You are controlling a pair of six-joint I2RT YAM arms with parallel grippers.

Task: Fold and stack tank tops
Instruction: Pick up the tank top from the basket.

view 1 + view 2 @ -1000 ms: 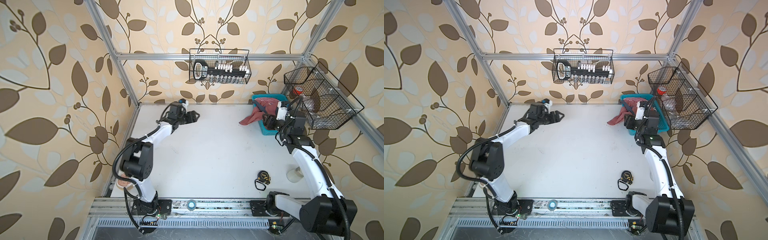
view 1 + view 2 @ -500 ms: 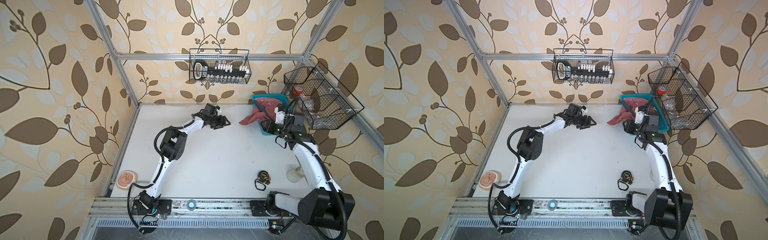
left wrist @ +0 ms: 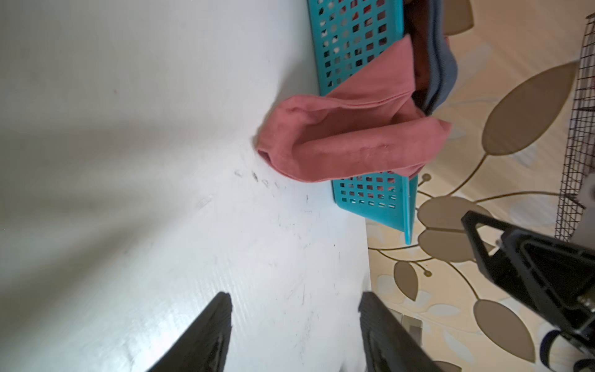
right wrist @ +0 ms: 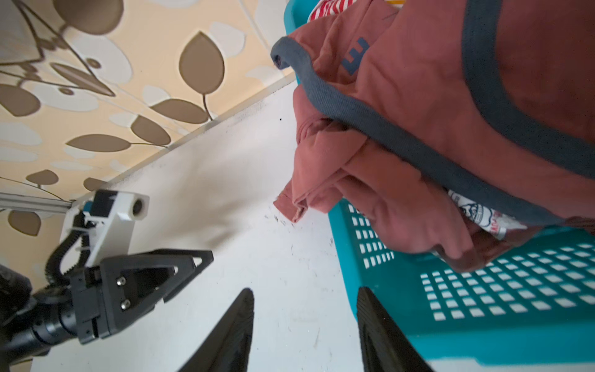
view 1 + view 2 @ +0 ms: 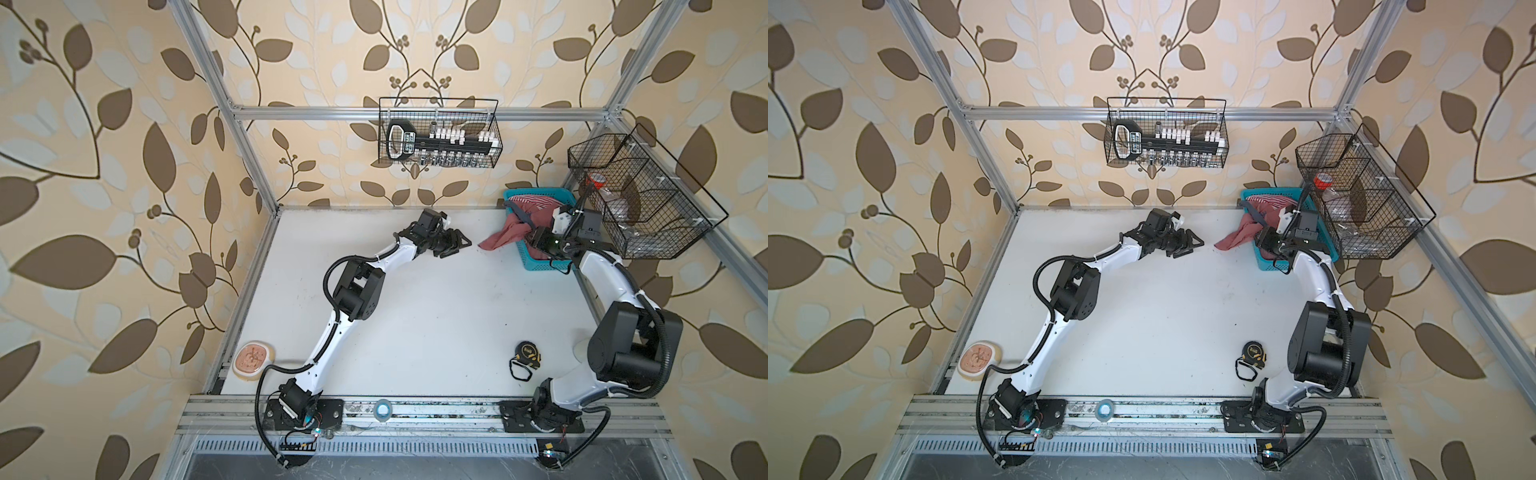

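A dusty red tank top with blue-grey trim hangs over the wall of a teal basket at the back right, and its lower end touches the table. A red-and-white striped tank top lies inside the basket behind it. My left gripper hovers open just left of the hanging red cloth, with nothing between its fingers. My right gripper is open and empty over the near left part of the basket, above the red tank top.
A tape measure lies at the front right of the table. A round pinkish object sits at the front left edge. Wire baskets hang on the back wall and the right wall.
My left arm has swung from the back left across to the right, close to the hanging red cloth. My right gripper has narrowed a little and shifted over the basket.
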